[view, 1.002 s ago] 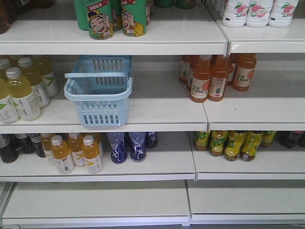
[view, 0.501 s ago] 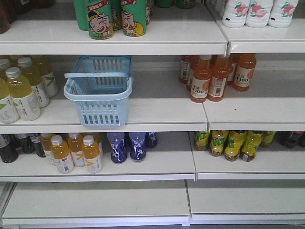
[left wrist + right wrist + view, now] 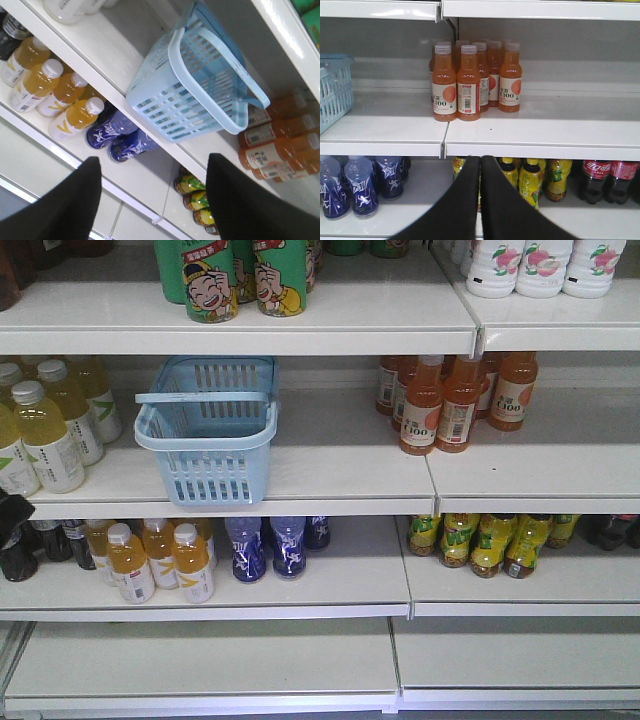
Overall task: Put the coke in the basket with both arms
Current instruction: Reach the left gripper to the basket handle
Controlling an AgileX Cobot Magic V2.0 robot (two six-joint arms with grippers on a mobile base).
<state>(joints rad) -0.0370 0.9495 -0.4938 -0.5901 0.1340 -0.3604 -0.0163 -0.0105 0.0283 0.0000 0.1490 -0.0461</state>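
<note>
Front view: the basket (image 3: 207, 430) sits on the middle shelf (image 3: 340, 475), left of centre, its handle lying across the top. Yellow bottles (image 3: 45, 435) stand to its left and orange bottles (image 3: 440, 405) well off to its right. A row of dark bottles (image 3: 608, 530) stands at the far right of the shelf below, with labels too small to read from here. A black shape (image 3: 12, 508) pokes in at the left edge, but too little of it shows to say what it is.

Left wrist view: everything is tilted here. The left gripper (image 3: 154, 159) has its two black fingers (image 3: 65, 205) spread wide apart, with nothing between them. Past the gap I see the slotted front of the basket at the shelf lip, with blue bottles (image 3: 117, 137) directly underneath. No coke shows in this view.

Right wrist view: the right gripper (image 3: 480, 165) has its fingers pressed together, closed on nothing. This is the only view where the labels can be read. The coke (image 3: 594, 181) stands on the lower shelf at the far right, with a red label and white script. It is just beside some green-and-yellow bottles (image 3: 532, 182), well apart from the basket, and only a corner of the basket shows at the left edge.
</note>
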